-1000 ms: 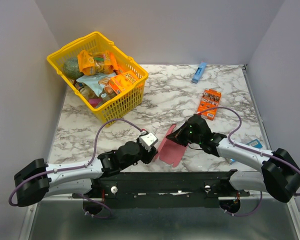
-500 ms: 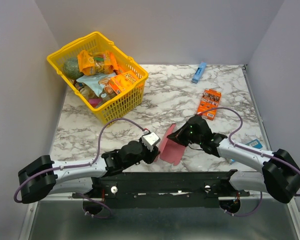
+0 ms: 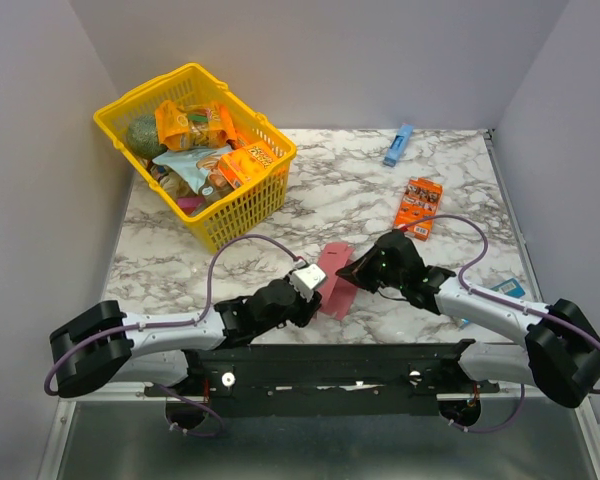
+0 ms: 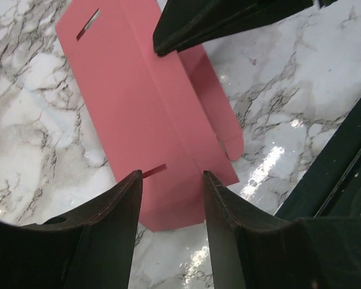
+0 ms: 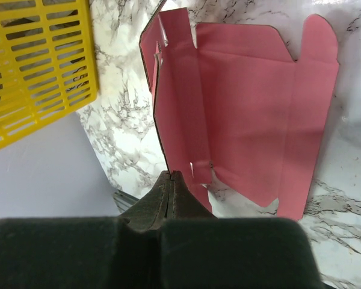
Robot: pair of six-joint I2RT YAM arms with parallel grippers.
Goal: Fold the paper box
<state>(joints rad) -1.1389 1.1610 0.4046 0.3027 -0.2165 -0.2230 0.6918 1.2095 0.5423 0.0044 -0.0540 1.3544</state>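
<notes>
The pink box (image 3: 330, 282) lay near the table's (image 3: 330, 190) front edge, the right gripper (image 5: 171, 176) pinching a raised panel, the left gripper (image 4: 171, 180) spread over its near end. An orange box (image 3: 418, 207) sat near behind; a yellow basket (image 3: 245, 210) at far left held snack packets (image 3: 195, 125).

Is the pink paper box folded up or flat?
Partly folded. Most of the paper box lies spread on the table, but the right claw pinches one side panel up.

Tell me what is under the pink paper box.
Only the marble table shows around the paper box; the right gripper pinches one edge. Whatever lies beneath the sheet is covered.
</notes>
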